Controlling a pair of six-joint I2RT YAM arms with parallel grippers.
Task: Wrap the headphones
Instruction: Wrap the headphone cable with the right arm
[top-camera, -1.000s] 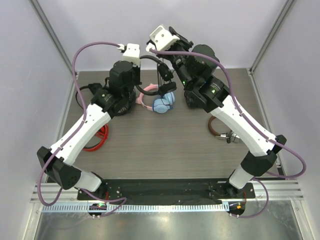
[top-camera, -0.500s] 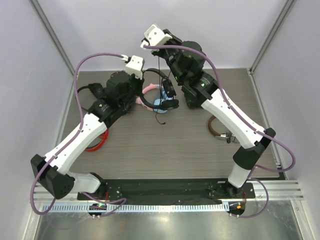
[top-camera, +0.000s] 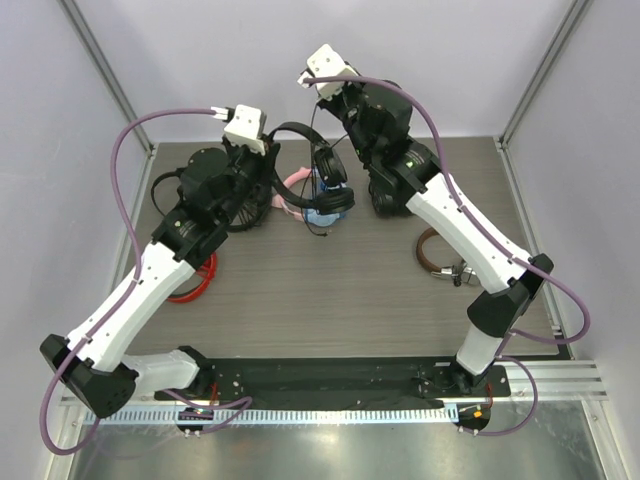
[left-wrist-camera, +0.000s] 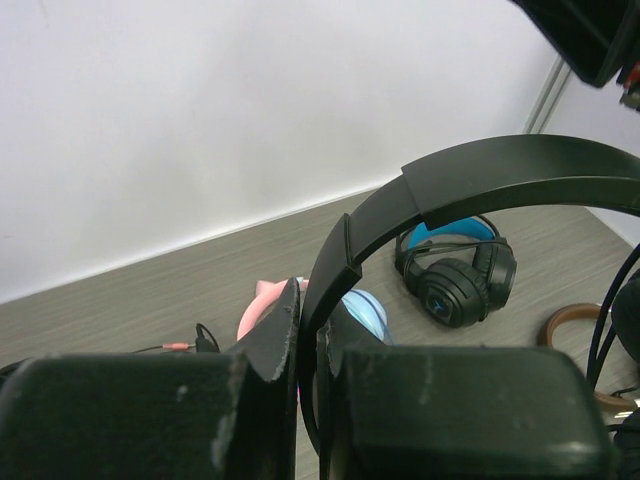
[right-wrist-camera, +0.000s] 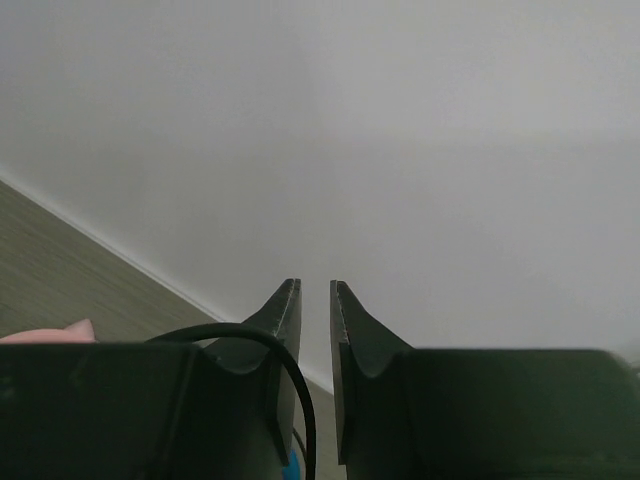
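Observation:
The slim black headphones (top-camera: 296, 129) hang in the air above the back of the table, with the earcups (top-camera: 332, 170) dangling to the right. My left gripper (top-camera: 266, 160) is shut on the thin headband (left-wrist-camera: 480, 175), which runs between its fingers (left-wrist-camera: 312, 300). My right gripper (top-camera: 333, 104) is higher, near the back wall, and its jaws stand a little apart with nothing between the tips (right-wrist-camera: 314, 287). The thin black cable (right-wrist-camera: 262, 340) loops over its left finger and drops along that finger's inner edge.
A pink-and-blue pair (top-camera: 312, 209) lies under the hanging earcups. A bulky black pair with blue lining (left-wrist-camera: 455, 285) lies to the right, under the right arm. A brown ring (top-camera: 440, 262) lies further right, a red pair of headphones on the left.
My left gripper has carried the headphones up and a little to the left. The right gripper has shifted near the back wall, with the cable still trailing up to it.

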